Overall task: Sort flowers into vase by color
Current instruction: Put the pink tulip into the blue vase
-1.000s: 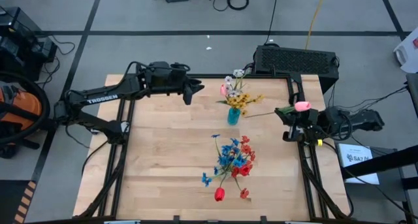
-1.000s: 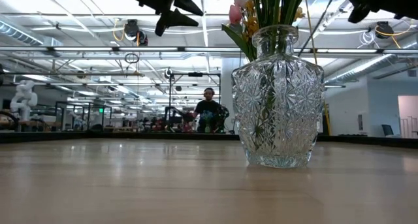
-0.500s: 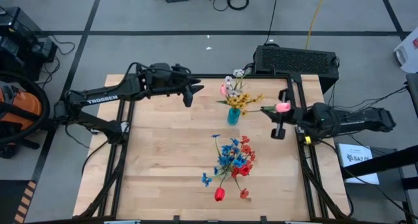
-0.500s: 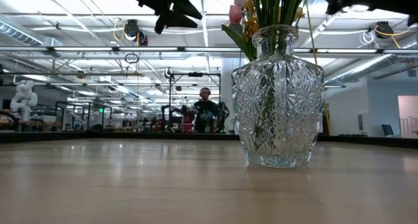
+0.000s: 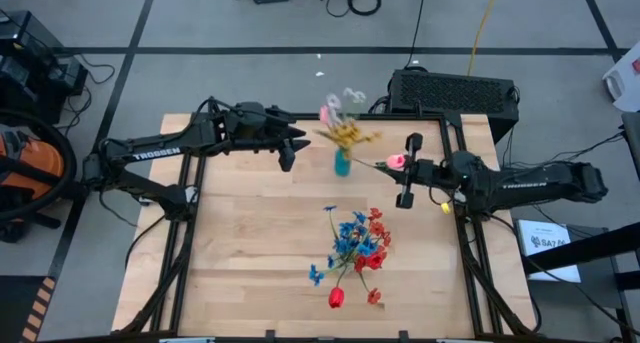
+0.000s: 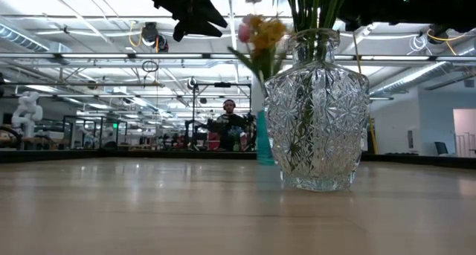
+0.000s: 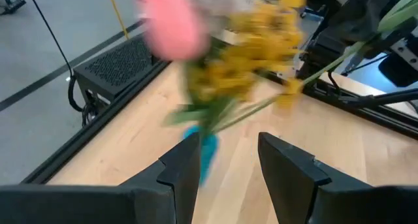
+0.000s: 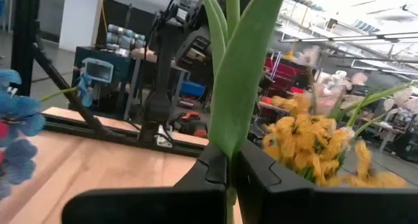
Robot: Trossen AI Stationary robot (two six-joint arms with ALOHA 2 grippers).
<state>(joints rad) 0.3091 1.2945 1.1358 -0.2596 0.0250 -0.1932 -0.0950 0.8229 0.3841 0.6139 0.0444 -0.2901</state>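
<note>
Right gripper (image 5: 404,183) clenched on pink tulip (image 5: 397,161) stem, bloom just beside blue vase (image 5: 342,164) of yellow bunch (image 5: 345,135); left gripper (image 5: 291,148) parted, empty, near vase; blue and red flowers (image 5: 355,245) lay mid-table

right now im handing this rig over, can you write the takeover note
Right gripper: shut on a pink tulip, carried up beside the blue vase.
Left gripper: jaws apart, empty, hovering just left of that vase.
Blue vase: holds yellow bunch, a pink tulip, white blooms; it looks tilted.
Clear glass vase: blue sprays and red flowers.
Left: seat the held tulip, check the vase stands upright.
</note>
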